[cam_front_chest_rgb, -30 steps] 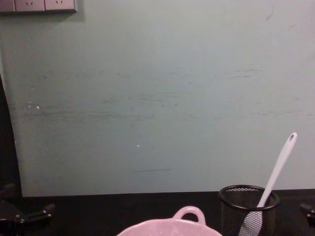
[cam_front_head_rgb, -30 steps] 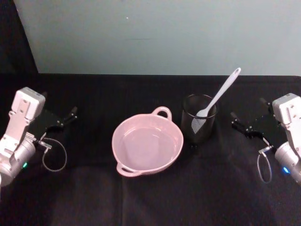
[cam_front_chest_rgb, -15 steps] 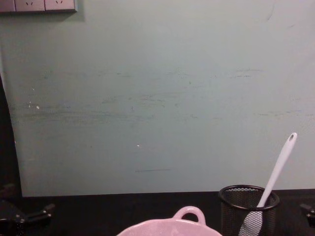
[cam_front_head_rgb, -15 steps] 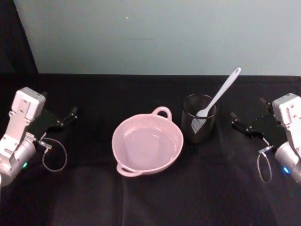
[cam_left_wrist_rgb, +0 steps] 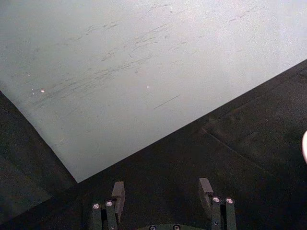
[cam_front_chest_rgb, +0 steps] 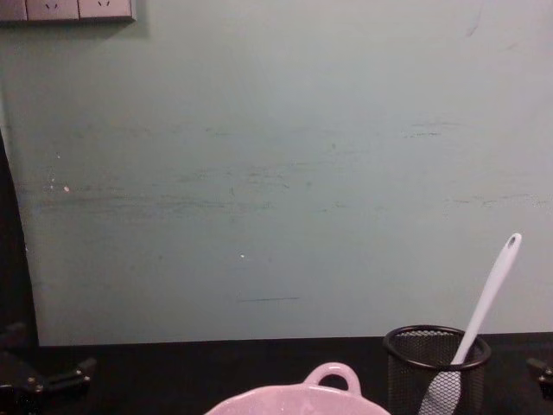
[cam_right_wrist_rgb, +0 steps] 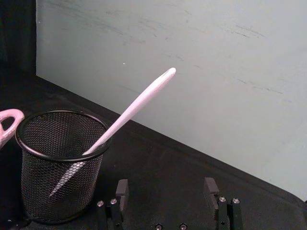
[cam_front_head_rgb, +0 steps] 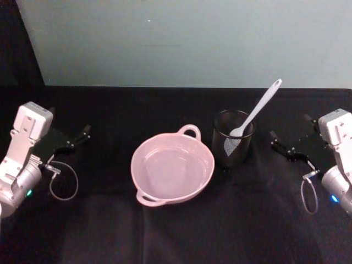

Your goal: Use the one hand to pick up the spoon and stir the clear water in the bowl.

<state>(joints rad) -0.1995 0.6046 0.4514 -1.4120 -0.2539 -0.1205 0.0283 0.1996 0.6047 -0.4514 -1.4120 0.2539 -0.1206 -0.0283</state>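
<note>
Spoon (cam_right_wrist_rgb: 130,111) in mesh cup (cam_right_wrist_rgb: 55,167), R claw (cam_right_wrist_rgb: 166,188) near

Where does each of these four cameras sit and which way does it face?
Left wrist: on the left arm, facing the wall across the black table; the open left gripper shows.
Right wrist: on the right arm, facing the mesh cup holding the spoon; the open right gripper shows.
Head: high, looking down on the bowl between both arms.
Chest: low, looking across the table at the wall; gripper tips at both lower corners.
Shared: head and chest both show bowl, cup and spoon.
</note>
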